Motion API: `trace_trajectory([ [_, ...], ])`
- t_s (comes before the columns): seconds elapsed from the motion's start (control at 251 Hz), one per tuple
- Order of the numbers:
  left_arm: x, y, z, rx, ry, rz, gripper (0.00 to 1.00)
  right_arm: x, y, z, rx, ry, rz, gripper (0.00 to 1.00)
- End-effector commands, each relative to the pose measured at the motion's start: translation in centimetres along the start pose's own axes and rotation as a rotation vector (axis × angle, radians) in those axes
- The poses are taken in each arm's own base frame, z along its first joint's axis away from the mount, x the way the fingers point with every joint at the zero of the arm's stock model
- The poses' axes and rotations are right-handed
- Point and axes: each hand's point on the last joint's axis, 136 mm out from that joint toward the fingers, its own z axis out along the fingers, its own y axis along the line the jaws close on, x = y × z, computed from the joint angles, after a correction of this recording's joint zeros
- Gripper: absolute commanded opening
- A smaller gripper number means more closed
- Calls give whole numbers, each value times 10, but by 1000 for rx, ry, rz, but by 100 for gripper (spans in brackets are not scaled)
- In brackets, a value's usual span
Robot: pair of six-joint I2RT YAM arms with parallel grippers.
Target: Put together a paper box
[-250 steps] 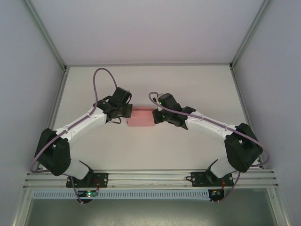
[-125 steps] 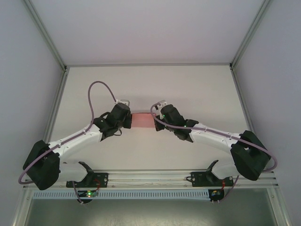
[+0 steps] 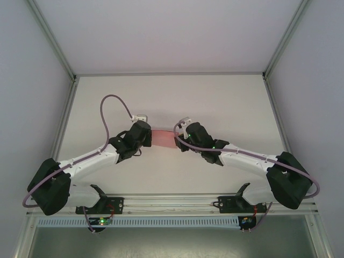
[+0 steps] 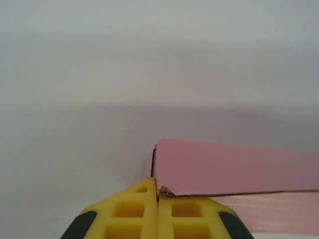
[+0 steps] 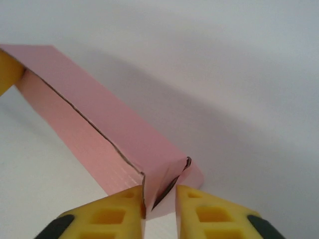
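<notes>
The pink paper box [image 3: 162,137] is a long, flat closed shape held crosswise above mid-table between my two grippers. My left gripper [image 3: 150,139] is at its left end. In the left wrist view the yellow fingers [image 4: 139,206] are pressed together, left gripper [image 4: 158,196] shut on a corner edge of the paper box [image 4: 234,164]. My right gripper [image 3: 177,141] is at the right end. In the right wrist view the right gripper [image 5: 160,195] stands slightly open, and the folded end flap of the paper box [image 5: 99,124] sits in the gap against the left finger.
The white table [image 3: 215,102] is bounded by metal frame posts [image 3: 69,115] at left and right and a rail [image 3: 172,203] at the near edge. Purple cables [image 3: 110,102] loop above both wrists.
Both arms have drawn the box slightly nearer. The right gripper's fingers, shut on the box's end before, have parted a little. The left gripper stays shut.
</notes>
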Motion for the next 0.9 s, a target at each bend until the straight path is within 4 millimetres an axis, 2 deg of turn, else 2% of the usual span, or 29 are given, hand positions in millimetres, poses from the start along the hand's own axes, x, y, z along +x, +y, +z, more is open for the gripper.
trace_trajectory([
  [0.0, 112, 38, 5, -119, 423, 130, 0, 1, 13, -10, -104, 102, 65, 46],
  [0.076, 112, 41, 4, -137, 416, 128, 0, -9, 8, -14, -99, 91, 111, 51],
  [0.12, 110, 40, 3, -130, 410, 120, 0, -13, 6, -16, -100, 84, 123, 60],
  [0.255, 105, 34, -2, -95, 381, 91, 0, -26, 3, -25, -99, 46, 181, 67],
  [0.355, 97, 31, -6, -86, 354, 91, 0, -41, 2, -25, -104, -11, 248, 68],
  [0.455, 86, 28, -9, -90, 328, 86, 0, -52, -18, -19, -13, -34, 356, 69],
  [0.523, 81, 26, -9, -104, 324, 96, 0, -60, -25, -14, -5, -43, 397, 69],
  [0.615, 76, 23, -6, -130, 324, 111, 0, -71, -23, -7, -33, -56, 445, 69],
  [0.714, 78, 23, -4, -164, 346, 130, 0, -63, -25, 0, -26, -17, 474, 66],
  [0.898, 82, 23, 0, -194, 365, 114, 0, -23, -38, 6, 40, 63, 522, 61],
])
